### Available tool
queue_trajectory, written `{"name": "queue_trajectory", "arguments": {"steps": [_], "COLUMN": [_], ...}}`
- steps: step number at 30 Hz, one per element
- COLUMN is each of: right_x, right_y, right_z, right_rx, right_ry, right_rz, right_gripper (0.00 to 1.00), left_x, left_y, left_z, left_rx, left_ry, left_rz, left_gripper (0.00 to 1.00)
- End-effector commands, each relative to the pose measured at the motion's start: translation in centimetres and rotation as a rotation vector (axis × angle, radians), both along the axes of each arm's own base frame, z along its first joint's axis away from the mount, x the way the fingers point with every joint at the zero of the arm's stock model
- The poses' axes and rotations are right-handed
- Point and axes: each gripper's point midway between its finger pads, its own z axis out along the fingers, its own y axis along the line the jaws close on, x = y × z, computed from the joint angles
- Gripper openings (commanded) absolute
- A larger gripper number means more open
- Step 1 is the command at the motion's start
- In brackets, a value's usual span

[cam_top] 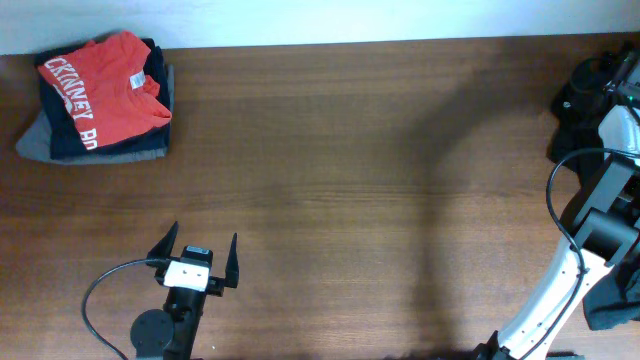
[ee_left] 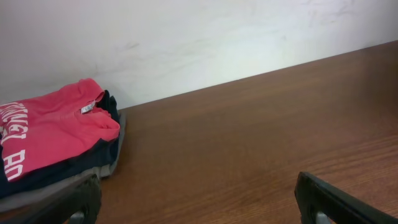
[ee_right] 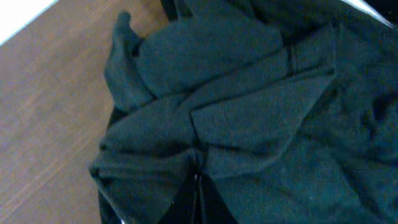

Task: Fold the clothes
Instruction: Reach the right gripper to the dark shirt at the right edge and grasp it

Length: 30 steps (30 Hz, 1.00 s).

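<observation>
A crumpled dark grey-green garment [ee_right: 261, 106] fills the right wrist view, lying partly over the table edge. My right gripper [ee_right: 198, 180] is shut, its fingers pinching a fold of this cloth. In the overhead view the right arm reaches to a dark mass [cam_top: 578, 105] at the far right edge; the jaws themselves are hidden there. My left gripper [cam_top: 205, 236] is open and empty over bare wood near the front left, and its view shows the same [ee_left: 199, 196]. Folded dark garments [cam_top: 62, 140] lie stacked at the back left under a red shirt.
The red shirt with white lettering [cam_top: 100, 85] tops the back-left stack, also in the left wrist view [ee_left: 43, 134]. A grey folded piece [cam_top: 35, 148] lies at the bottom. A white wall [ee_left: 186, 43] backs the wooden table [cam_top: 350, 180]. Cables trail from both arms.
</observation>
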Motion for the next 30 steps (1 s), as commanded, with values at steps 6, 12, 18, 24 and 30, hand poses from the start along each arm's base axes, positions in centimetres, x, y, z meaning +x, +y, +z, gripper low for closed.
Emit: {"name": "queue_trajectory", "arguments": {"steps": [6, 12, 18, 24, 30], "right_x": [0.9, 0.0, -1.5, -0.5, 0.8], "right_y": [-0.1, 0.3, 0.0, -0.5, -1.3], "right_z": [8.1, 10.6, 8.4, 6.0, 3.4], "right_rx": [-0.018, 0.007, 0.034, -0.005, -0.021], "right_ry": [-0.042, -0.017, 0.056, 0.079, 0.060], "right_rz": [0.014, 0.027, 0.015, 0.070, 0.076], "right_gripper": [0.04, 0.04, 0.88, 0.80, 0.56], "left_x": [0.0, 0.0, 0.0, 0.0, 0.0], "left_y": [0.2, 0.2, 0.2, 0.2, 0.2], "left_z": [-0.1, -0.1, -0.1, -0.1, -0.1], "left_rx": [0.016, 0.016, 0.016, 0.016, 0.016], "left_ry": [-0.004, -0.004, -0.004, -0.004, -0.004], "left_rz": [0.008, 0.008, 0.008, 0.008, 0.008], "left_gripper": [0.99, 0.99, 0.99, 0.99, 0.99]}}
